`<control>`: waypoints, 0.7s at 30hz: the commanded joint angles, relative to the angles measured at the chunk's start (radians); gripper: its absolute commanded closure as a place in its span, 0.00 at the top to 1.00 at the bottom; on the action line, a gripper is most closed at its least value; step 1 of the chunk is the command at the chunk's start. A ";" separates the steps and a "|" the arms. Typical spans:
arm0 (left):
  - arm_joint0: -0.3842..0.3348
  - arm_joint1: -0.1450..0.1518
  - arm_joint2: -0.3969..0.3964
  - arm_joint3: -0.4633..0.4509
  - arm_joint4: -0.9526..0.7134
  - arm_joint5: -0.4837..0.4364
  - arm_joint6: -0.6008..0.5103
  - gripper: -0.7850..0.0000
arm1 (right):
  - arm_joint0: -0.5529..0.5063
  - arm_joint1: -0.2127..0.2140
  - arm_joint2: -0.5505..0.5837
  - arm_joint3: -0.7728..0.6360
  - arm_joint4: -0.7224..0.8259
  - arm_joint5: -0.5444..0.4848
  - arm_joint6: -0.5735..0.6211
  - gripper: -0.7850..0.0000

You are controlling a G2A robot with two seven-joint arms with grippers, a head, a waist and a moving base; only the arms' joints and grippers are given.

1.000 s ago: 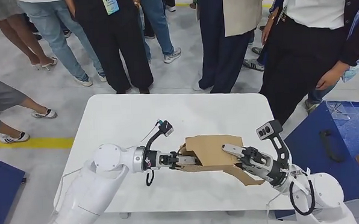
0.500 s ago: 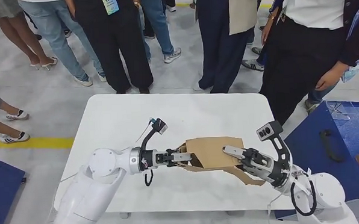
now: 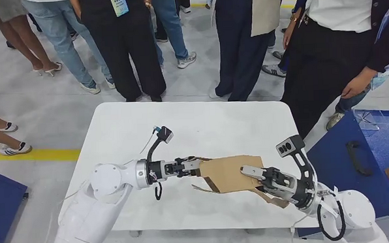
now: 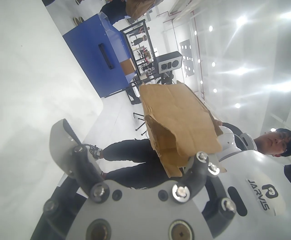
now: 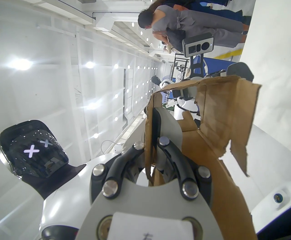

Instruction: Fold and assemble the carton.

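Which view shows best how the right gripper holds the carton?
The right wrist view: the right gripper is shut on a carton wall, one finger each side. The top view shows it from above, contact unclear. The left wrist view shows the carton's other end.

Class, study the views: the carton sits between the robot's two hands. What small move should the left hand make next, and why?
Probably shut the left hand on a flap of the carton. That hand is open, with the flap beside one finger, while the right hand alone clamps a wall at the other end; a second grip would steady it.
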 commanded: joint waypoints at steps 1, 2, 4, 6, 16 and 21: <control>-0.005 -0.001 0.004 0.004 -0.002 0.001 0.004 1.00 | -0.003 0.001 0.000 -0.002 0.002 -0.001 0.009 0.00; -0.008 -0.002 0.006 0.008 -0.001 0.000 0.007 1.00 | -0.005 0.002 0.001 -0.002 0.001 -0.002 0.013 0.00; -0.013 -0.003 0.009 0.019 -0.005 0.005 0.011 1.00 | -0.007 0.003 0.002 -0.002 0.003 -0.005 0.015 0.00; -0.019 -0.004 0.013 0.031 -0.006 0.013 0.013 1.00 | -0.008 0.004 0.003 -0.003 0.007 -0.007 0.016 0.00; -0.009 0.003 0.002 -0.019 0.024 0.027 0.003 1.00 | 0.010 0.010 0.013 0.017 -0.036 -0.041 -0.004 0.00; 0.015 0.012 -0.007 -0.092 0.056 0.072 -0.003 1.00 | 0.016 0.013 0.003 0.022 -0.062 -0.056 -0.005 0.00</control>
